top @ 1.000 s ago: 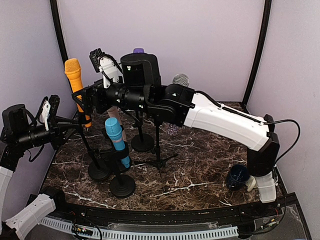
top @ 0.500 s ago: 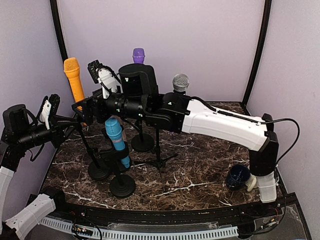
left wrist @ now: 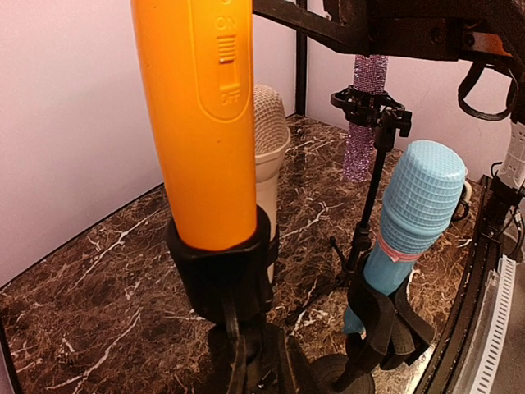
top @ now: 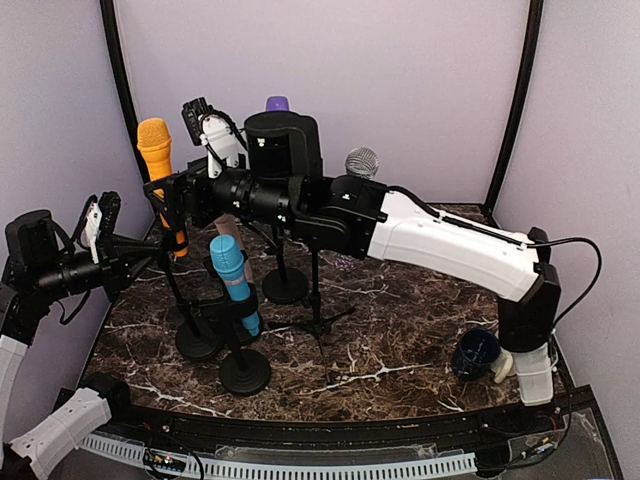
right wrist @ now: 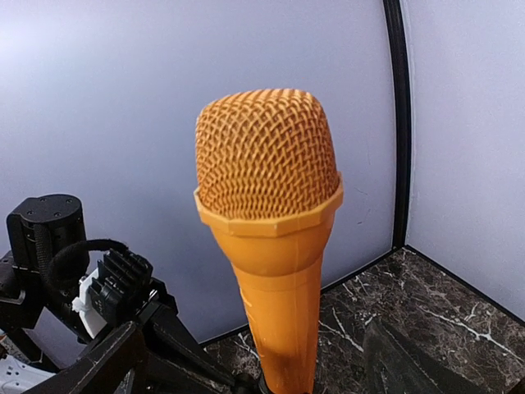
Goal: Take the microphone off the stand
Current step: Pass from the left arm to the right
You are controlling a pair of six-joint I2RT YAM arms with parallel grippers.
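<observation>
Grip status: orange microphone (top: 153,150) seated in its stand (top: 197,345)

Right claw (top: 168,208): fingers spread wide, one on each side of the orange microphone's handle, below the mesh head. The right wrist view shows a gap between each finger and the handle. The arm behind it extends across from the right, passing above the other stands.

Left claw (top: 148,262): extends from the left, lower down. Its fingers are drawn together on the thin pole of the stand, beneath the clip (left wrist: 217,275). In the left wrist view the dark fingers merge with the dark pole, so the exact contact faces cannot be separated.

Orange microphone: near upright, with the handle pushed down into the black clip at the top of the stand. Its on/off switch faces the left wrist camera. The stand's round base rests on the marble-patterned table (top: 400,330), toward the left side.

Surroundings:
- A blue microphone (top: 229,265) sits just right of the orange one, tilted, in its own clip on a separate round-based stand nearer the front edge.
- A cream-headed microphone (left wrist: 269,135) shows directly behind the orange one in the left wrist view.
- A purple microphone (left wrist: 364,123) stands further back.
- A grey-headed microphone (top: 362,160) rises behind the right arm.
- A dark blue round object (top: 475,352) lies on the table near the right arm's base, well apart from the stands.
</observation>
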